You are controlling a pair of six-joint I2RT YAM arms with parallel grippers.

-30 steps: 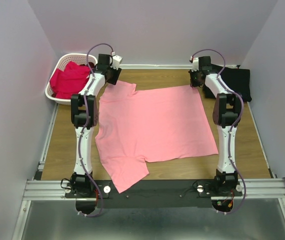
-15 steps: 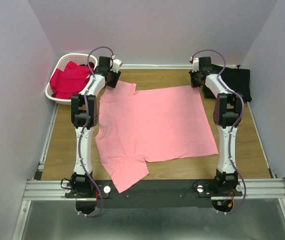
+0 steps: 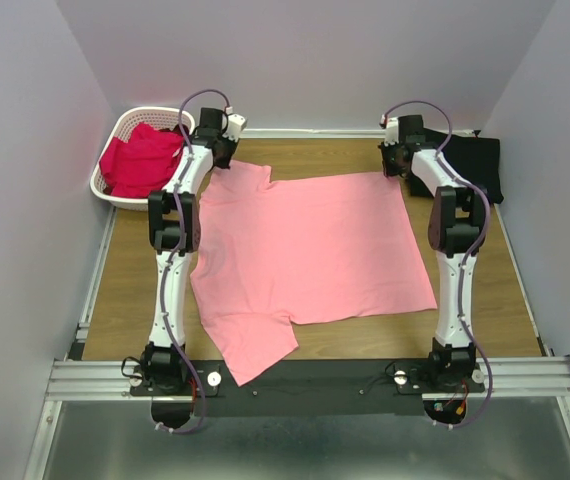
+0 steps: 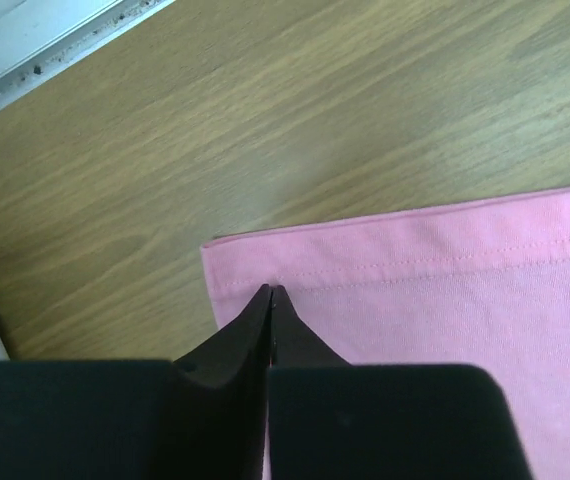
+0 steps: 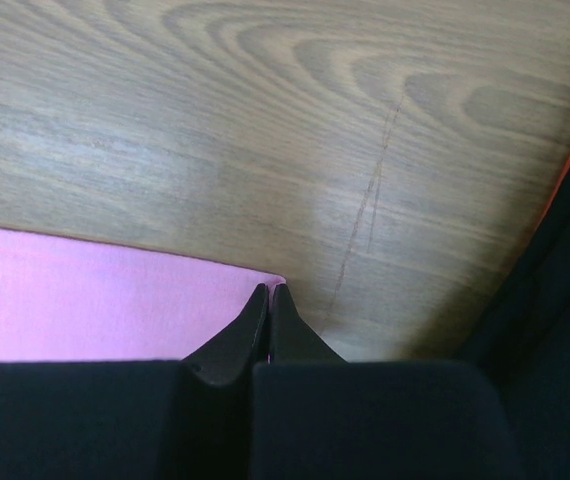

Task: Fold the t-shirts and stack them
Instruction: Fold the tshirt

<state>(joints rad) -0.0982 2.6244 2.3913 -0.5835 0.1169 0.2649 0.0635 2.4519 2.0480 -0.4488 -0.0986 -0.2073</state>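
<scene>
Left wrist: claw (image 4: 270, 293) on tee (image 4: 445, 290) hem

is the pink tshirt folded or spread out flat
Spread out, not folded. The pink t-shirt lies flat on the table, both sleeves out and no part of the body doubled over.

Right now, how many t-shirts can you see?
3 at least: a pink t-shirt spread on the table, a black t-shirt at the far right corner, and a red t-shirt heap in the white basket far left, which may hide more.
</scene>
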